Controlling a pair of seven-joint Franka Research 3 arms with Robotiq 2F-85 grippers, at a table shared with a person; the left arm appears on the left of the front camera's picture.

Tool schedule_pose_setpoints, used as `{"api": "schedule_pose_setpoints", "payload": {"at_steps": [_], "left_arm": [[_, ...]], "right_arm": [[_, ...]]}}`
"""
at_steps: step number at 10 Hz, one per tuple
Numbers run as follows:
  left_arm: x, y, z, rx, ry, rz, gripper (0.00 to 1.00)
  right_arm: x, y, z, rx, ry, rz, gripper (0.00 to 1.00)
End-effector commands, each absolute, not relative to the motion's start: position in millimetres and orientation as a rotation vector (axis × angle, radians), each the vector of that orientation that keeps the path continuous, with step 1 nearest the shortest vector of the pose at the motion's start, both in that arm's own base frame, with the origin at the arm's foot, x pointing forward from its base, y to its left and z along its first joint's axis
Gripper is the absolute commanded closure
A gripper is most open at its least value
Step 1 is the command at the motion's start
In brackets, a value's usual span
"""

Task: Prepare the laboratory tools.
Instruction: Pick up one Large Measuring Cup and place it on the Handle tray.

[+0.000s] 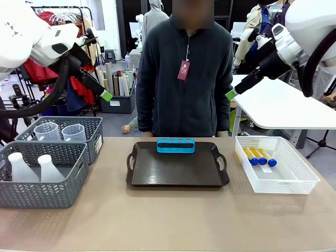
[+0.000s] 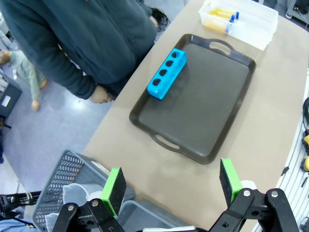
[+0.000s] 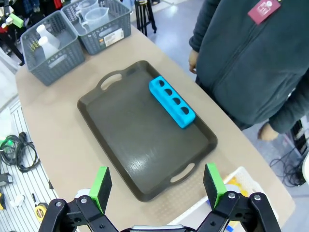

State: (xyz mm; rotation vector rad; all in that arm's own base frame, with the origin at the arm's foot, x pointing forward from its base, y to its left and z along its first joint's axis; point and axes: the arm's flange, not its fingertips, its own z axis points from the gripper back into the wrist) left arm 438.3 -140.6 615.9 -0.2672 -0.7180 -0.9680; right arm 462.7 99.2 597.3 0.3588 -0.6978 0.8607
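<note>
Hovering high over the tabletop, jaws spread wide and empty, the left gripper (image 2: 171, 186) and right gripper (image 3: 157, 182) touch no tool. The tubes (image 1: 258, 156) lie in a white basket (image 1: 294, 181) at the right edge; beakers (image 1: 60, 131) and flasks (image 1: 31, 167) sit in grey baskets (image 1: 47, 197) at the left edge. The tray (image 1: 178, 176) at the middle carries just a rack (image 1: 176, 145), holes empty, so seemingly all the work is left.

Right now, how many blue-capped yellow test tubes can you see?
3 test tubes, side by side in the white basket right of the dark tray: nearest it, middle, farthest. Others could lie hidden beneath.
</note>
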Motion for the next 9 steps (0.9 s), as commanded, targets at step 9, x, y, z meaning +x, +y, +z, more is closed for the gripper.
{"api": "schedule_pose_setpoints", "payload": {"at_steps": [9], "left_arm": [[439,-140,625,-0.249,-0.625,-0.862,0.0]], "right_arm": [[463,98,598,0.379,-0.703,0.859,0.0]]}}
